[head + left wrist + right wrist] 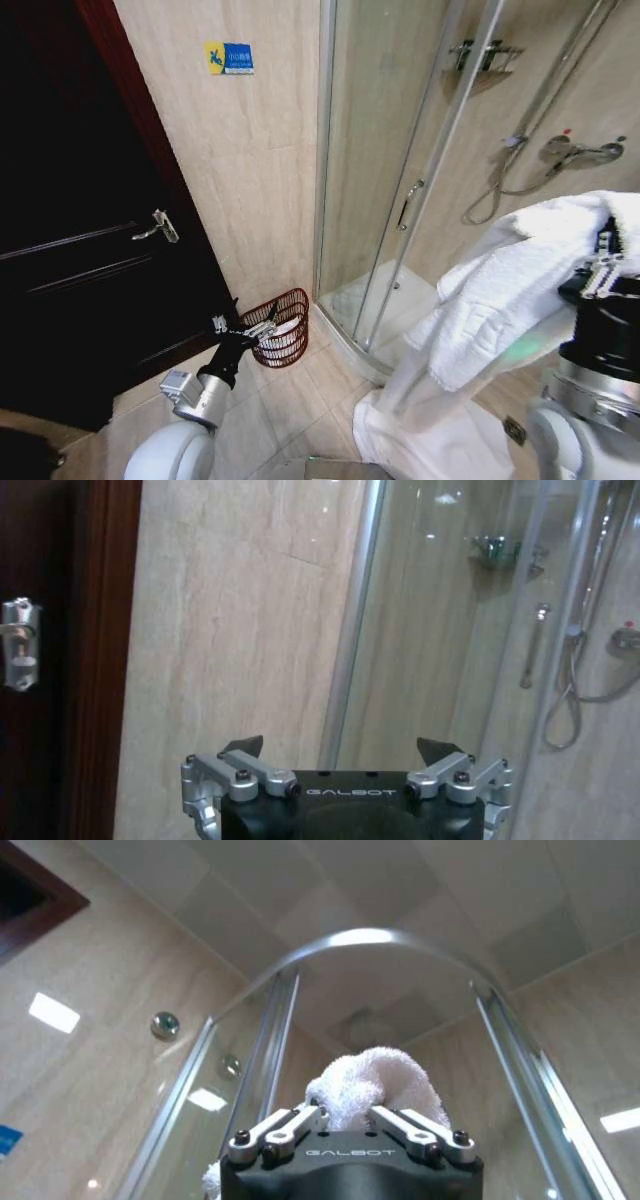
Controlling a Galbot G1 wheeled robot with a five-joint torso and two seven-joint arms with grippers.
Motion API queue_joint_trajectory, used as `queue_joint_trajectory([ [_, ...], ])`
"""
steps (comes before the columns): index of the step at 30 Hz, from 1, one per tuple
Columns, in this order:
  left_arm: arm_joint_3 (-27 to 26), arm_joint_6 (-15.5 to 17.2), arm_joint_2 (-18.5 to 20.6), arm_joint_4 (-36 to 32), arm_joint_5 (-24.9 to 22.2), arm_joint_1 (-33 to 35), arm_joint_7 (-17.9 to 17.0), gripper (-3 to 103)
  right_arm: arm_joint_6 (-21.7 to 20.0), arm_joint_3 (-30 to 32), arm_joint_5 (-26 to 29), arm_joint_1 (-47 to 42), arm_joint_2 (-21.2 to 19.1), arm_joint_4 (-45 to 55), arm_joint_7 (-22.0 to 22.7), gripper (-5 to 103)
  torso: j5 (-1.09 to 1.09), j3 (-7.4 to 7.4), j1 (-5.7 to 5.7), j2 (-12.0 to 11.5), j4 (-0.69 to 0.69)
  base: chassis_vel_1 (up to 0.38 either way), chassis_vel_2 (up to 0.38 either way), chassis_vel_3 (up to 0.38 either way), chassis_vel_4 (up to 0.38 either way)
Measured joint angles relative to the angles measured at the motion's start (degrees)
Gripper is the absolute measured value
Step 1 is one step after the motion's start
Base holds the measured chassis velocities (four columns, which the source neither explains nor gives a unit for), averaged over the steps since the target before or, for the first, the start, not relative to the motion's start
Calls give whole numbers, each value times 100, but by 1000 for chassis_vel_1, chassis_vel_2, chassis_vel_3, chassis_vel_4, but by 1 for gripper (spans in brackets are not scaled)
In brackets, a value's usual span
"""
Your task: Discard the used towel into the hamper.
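1. White towel [510, 300] is pinched in the right gripper [348, 1119], raised; a fold bulges above the jaws, the rest drapes below toward the floor.
2. Hamper [283, 327] sits low, well left of those jaws, by the shower corner.
3. Left gripper [243, 329], jaws spread and empty, is nearer, well above its rim.

The beige tiled floor [300, 405] carries the hamper [283, 327]; white towel [420, 440] pools nearby.

Left gripper [340, 761] housing: "GALBOT", pale lettering on black.
Right gripper [352, 1119] housing: "GALBOT", same lettering.
Wall sign [229, 58]: blue and yellow plate on the tiled wall; its characters too small to read.
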Motion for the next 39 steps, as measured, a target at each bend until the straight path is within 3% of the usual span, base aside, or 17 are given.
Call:
queue_joint_trajectory([
  [7, 0, 0, 1, 0, 0, 1, 0, 100, -58, -170, 3, 153, -197, 0, -18, 8, -3, -4, -8, 1, -1, 154, -121, -150, 133],
  [21, 0, 0, 0, 0, 0, 0, 0, 100, -113, -463, 146, 437, -605, 0, -245, 8, 0, -57, -52, -106, -1, 12, 50, 63, 17],
  [39, 0, 0, 0, 0, 0, 0, 0, 100, -488, -445, 747, 1263, -1516, 0, -180, 8, -1, -141, -120, -260, -1, 113, 101, 97, 104],
])
